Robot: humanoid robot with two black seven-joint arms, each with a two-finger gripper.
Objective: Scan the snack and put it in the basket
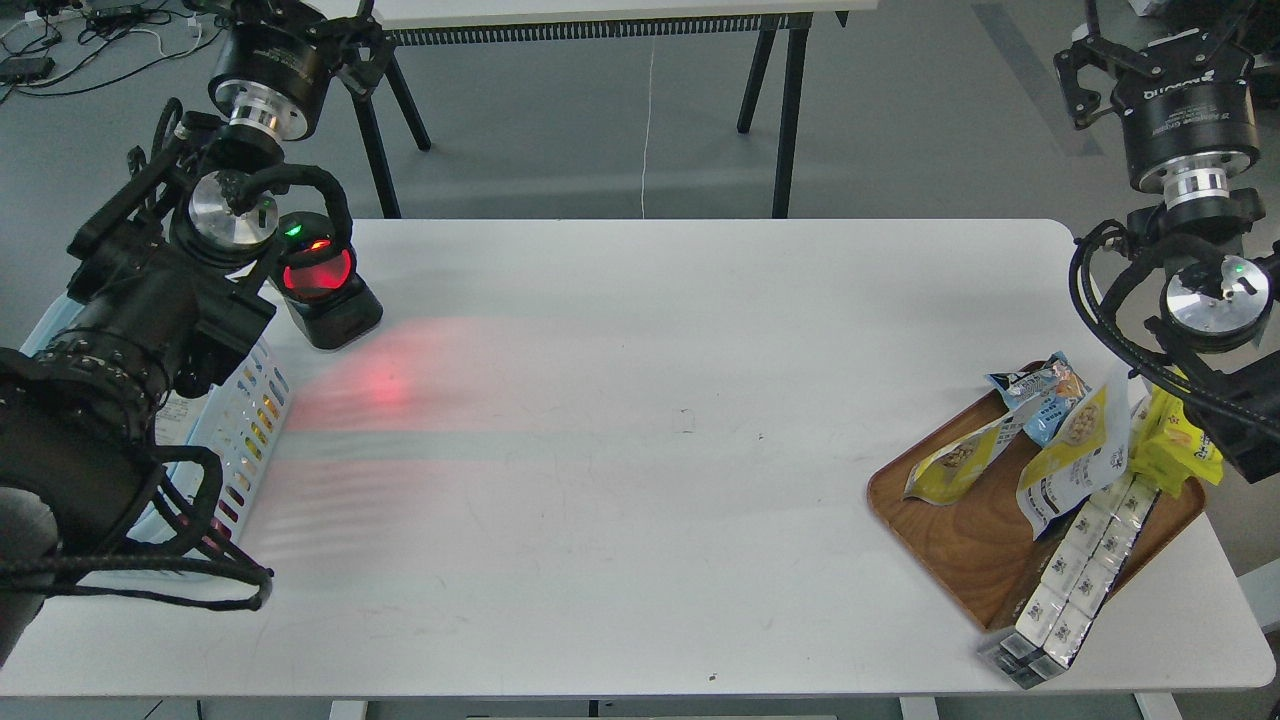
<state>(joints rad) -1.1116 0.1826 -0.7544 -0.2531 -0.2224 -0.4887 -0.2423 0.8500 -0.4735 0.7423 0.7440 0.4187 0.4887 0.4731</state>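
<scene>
Right gripper point(1150, 55) hangs high, past the table's far right corner; fingers look spread, nothing between them. Left gripper point(330, 35) is up past the far left corner, dark and end-on: I cannot tell whether it is parted or closed.

Snack point(1078, 455) stands propped on the tray point(960, 540), below and a little left of my right gripper. It leans against the carton row point(1085, 560). A second, similar pouch point(955, 465) lies just left of it; the blue packet point(1040, 392) sits just behind.

Handling, judged: foil pouch, light, mostly air. Glossy skin, likely slippery. Walls soft and crinkly; contents are brittle balls, so a hard pinch could crush them. Best hold: the flat sealed top edge, stiff enough for two fingers, clear of its neighbours.

Scanner point(322, 290), glowing red, sits just below my left gripper. Basket point(245, 430) lies nearer, under my left arm: rigid slotted plastic.
</scene>
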